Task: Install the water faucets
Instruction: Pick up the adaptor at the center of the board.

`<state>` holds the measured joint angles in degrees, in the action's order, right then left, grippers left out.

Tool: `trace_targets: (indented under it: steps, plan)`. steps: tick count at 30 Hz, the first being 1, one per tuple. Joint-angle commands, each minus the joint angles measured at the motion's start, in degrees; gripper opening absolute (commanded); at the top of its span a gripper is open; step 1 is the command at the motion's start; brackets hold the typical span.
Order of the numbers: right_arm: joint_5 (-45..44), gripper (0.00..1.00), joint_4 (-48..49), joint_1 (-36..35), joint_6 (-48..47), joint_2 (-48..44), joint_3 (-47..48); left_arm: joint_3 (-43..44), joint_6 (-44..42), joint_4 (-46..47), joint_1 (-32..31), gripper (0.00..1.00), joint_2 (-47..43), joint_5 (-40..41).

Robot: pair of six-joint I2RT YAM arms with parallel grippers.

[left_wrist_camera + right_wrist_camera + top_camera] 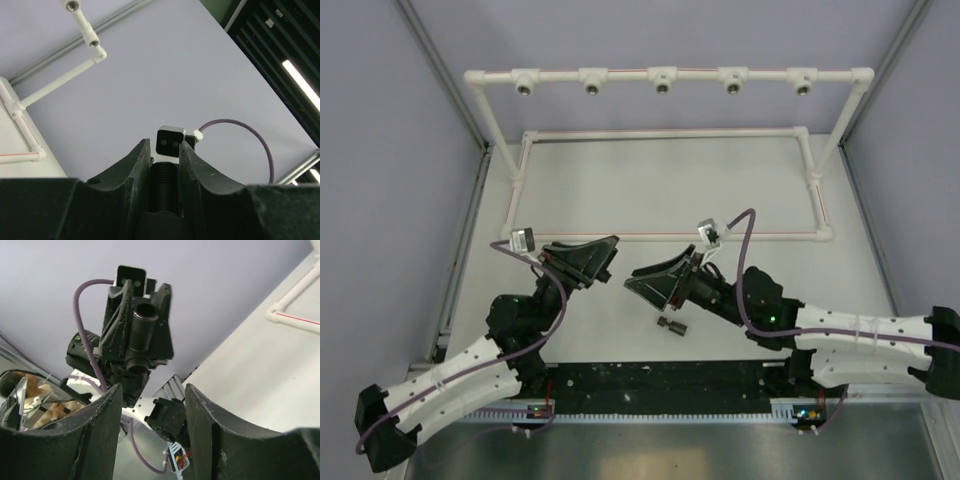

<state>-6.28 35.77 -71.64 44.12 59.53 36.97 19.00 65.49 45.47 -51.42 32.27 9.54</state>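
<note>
The left gripper (pixel 164 150) is clamped narrowly on a short, stubby black plastic cylinder faucet (pixel 164 182), near the centre of the overhead frame. The right gripper (pixel 152 390) faces it (fingers spread, nothing between them). The other tiny black plastic faucet piece (pixel 672 325) lies on the white table (pixel 650 190) below centre, just under the right gripper. A white pipe frame (pixel 665 78) spans the top.

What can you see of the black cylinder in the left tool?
The black cylinder is a short, matte, plastic-looking tube, hollow at its open end, with a wider collar lower down. It is clamped lengthwise between the fingers of the left tool, off the table, open end facing the right tool. Nothing else touches it.
</note>
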Motion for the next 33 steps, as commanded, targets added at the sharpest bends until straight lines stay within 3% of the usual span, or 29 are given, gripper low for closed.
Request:
trace_targets:
  steps: [1, 4, 8, 15, 18, 25, 29, 33]
  plan:
    - [-7.06, 0.51, -8.68, -0.44, -3.77, -8.45, -2.51, -0.28, -4.93, -1.34, 0.09, 0.00, -5.54, 4.16]
    - [-12.33, 0.50, -17.80, -0.43, -6.05, -13.55, -4.89, -1.60, -6.95, -3.98, 0.18, 0.00, -9.41, 6.45]
    - [-21.04, 0.48, -37.48, -0.52, -4.75, -17.69, -5.15, -0.38, -9.15, -14.06, 0.18, 0.00, -13.28, 7.16]
    - [-17.64, 0.47, -54.39, -0.52, -5.52, -12.26, -3.49, 2.17, -9.77, -28.84, 0.18, 0.00, -16.01, 6.55]
    - [-12.72, 0.47, -54.76, -0.35, -10.70, -6.72, -3.31, 3.58, -9.77, -33.51, 0.27, 0.00, -15.75, 5.49]
    - [-0.94, 0.49, -51.77, -0.26, -34.42, 2.25, -0.41, 3.94, -10.39, -37.83, 0.27, 0.00, -16.01, 5.05]
    - [-0.40, 0.52, -46.16, 0.18, -43.22, 4.54, -0.85, 3.41, -9.95, -37.74, 0.27, 0.00, -16.45, 4.87]
    - [-1.62, 0.52, -38.16, 0.53, -46.22, 6.74, -4.00, 3.14, -9.95, -38.26, 0.27, 0.00, -17.50, 4.87]
